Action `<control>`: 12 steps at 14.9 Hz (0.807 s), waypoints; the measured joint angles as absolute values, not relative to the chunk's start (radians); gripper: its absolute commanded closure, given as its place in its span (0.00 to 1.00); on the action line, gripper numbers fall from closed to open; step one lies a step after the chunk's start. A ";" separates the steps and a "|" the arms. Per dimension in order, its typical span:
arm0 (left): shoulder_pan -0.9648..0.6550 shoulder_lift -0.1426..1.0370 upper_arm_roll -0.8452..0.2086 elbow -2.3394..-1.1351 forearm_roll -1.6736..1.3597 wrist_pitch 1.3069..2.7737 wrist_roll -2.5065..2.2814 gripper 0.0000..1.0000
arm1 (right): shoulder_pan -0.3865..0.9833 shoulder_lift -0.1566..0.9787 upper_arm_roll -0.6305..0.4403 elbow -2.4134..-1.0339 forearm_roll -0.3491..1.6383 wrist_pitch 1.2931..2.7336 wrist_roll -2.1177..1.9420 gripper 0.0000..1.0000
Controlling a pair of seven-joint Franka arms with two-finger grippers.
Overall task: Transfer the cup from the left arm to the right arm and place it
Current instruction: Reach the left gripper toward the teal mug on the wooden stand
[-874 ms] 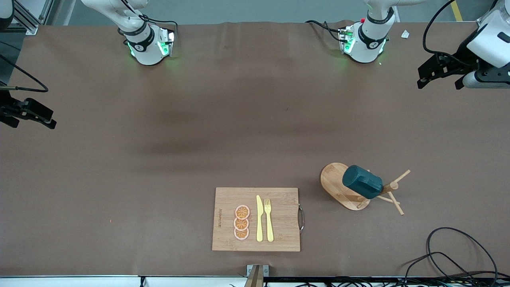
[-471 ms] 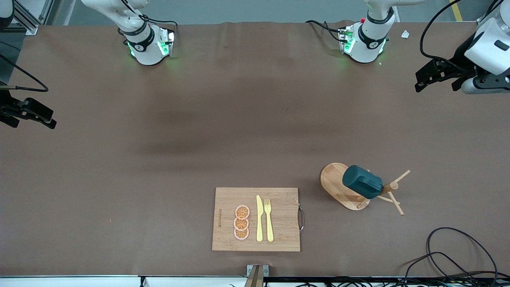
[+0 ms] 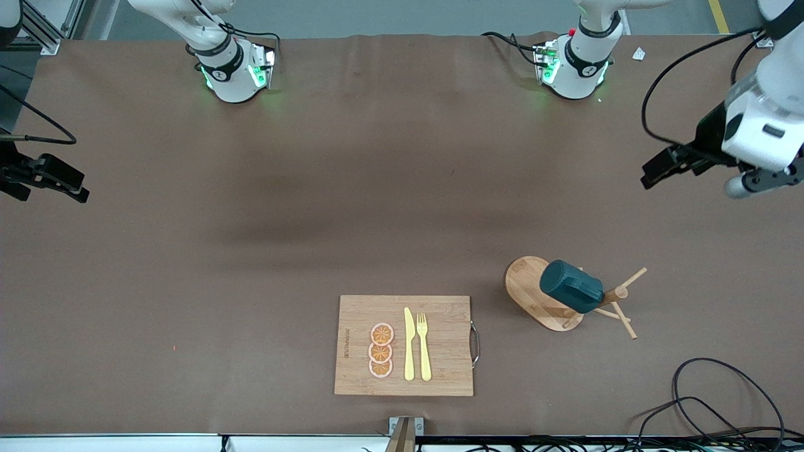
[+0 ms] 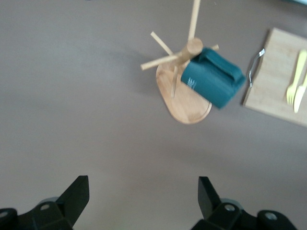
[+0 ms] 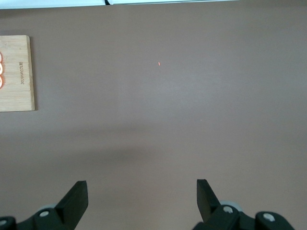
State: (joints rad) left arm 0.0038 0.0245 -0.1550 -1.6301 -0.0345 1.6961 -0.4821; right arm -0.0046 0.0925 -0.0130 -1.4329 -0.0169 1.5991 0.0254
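The dark teal cup hangs tilted on a peg of a wooden peg rack, toward the left arm's end of the table. The left wrist view looks down on the cup and the rack. My left gripper hovers open and empty over bare table, apart from the cup and farther from the front camera than the rack; nothing lies between its fingers. My right gripper waits open and empty at the right arm's end of the table, over bare brown surface.
A wooden cutting board lies near the front edge with three orange slices, a yellow knife and a fork. Black cables coil at the front corner by the left arm's end.
The left arm has swung its gripper over the table toward the rack and cup. The right arm, the cup and the board have not moved.
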 measured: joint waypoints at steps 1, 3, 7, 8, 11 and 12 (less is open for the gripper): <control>0.004 0.042 -0.155 -1.647 -0.053 1.739 -0.528 0.00 | -0.005 0.092 -0.013 -1.433 -0.017 1.599 0.025 0.00; 0.007 0.096 -0.154 -1.662 -0.117 1.840 -0.623 0.00 | -0.005 0.092 -0.013 -1.433 -0.017 1.599 0.025 0.00; 0.005 0.228 -0.154 -1.654 -0.201 1.971 -0.795 0.00 | -0.004 0.092 -0.013 -1.433 -0.017 1.599 0.025 0.00; 0.003 0.257 -0.154 -1.641 -0.214 1.983 -0.850 0.00 | -0.004 0.092 -0.013 -1.432 -0.017 1.599 0.025 0.00; -0.003 0.335 -0.155 -1.580 -0.223 1.987 -0.960 0.00 | -0.004 0.092 -0.013 -1.432 -0.017 1.599 0.026 0.00; -0.003 0.358 -0.155 -1.565 -0.223 1.987 -0.979 0.00 | -0.004 0.092 -0.013 -1.432 -0.017 1.599 0.026 0.00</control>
State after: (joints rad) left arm -0.0028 0.3582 -0.1554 -1.5650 -0.2227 1.9867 -0.9793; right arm -0.0040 0.0917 -0.0128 -1.4325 -0.0169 1.5991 0.0256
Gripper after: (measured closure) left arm 0.000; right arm 0.000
